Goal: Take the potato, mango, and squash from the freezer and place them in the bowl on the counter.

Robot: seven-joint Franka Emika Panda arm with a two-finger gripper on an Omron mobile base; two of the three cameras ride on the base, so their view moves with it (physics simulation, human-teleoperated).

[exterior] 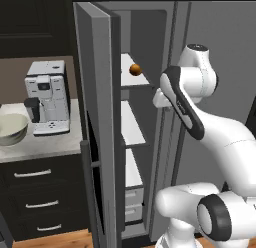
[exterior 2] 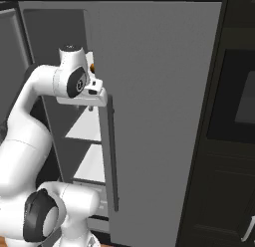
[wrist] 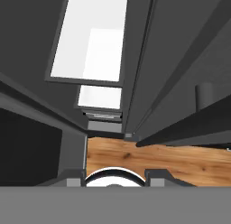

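Base cams sit behind the arm, left and right, looking forward, close on the freezer (exterior: pixel 100 117); both share its white shelves (exterior: pixel 131 124). Hand cam looks down past shelves to wood floor (wrist: pixel 158 160)

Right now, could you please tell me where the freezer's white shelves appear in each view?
Left base view: white shelves at centre, stacked just right of the open grey door.
Right base view: left of centre, past the arm.
Hand view: upper left, seen from above.
Shared landmark: the pale drawers directly beneath them.
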